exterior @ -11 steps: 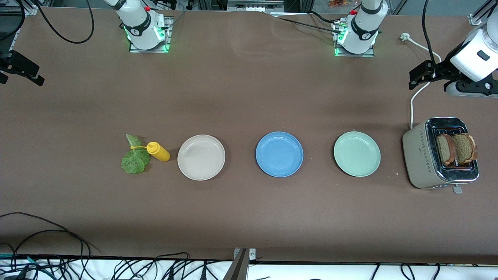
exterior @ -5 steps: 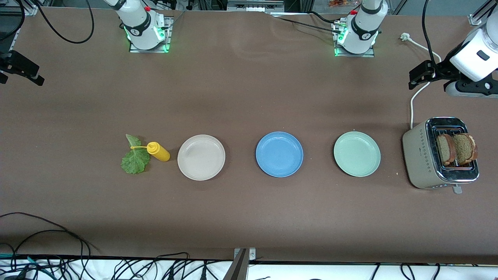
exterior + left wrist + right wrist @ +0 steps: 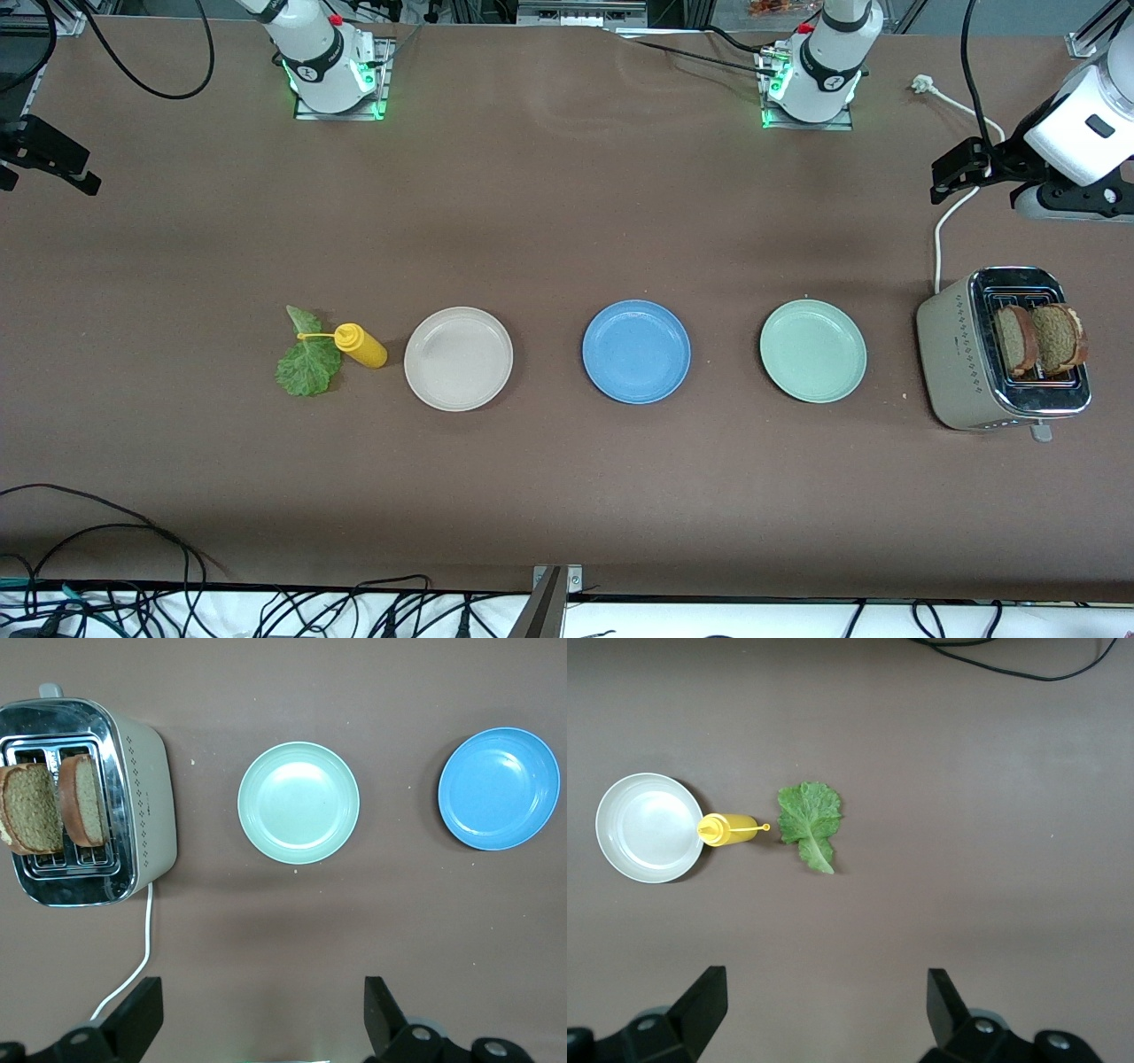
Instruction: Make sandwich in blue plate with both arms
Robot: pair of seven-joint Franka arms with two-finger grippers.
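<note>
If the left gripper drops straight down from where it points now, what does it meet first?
Probably bare brown table. The left gripper, fingers wide open, points down at tabletop beside the toaster's white cord, short of the pale mint-green round plate. Depth is unclear.

From high across the counter, my front camera faces both bases. My left wrist camera looks straight down from high up, sharing the blue plate; my right wrist camera shares the lettuce leaf.
</note>
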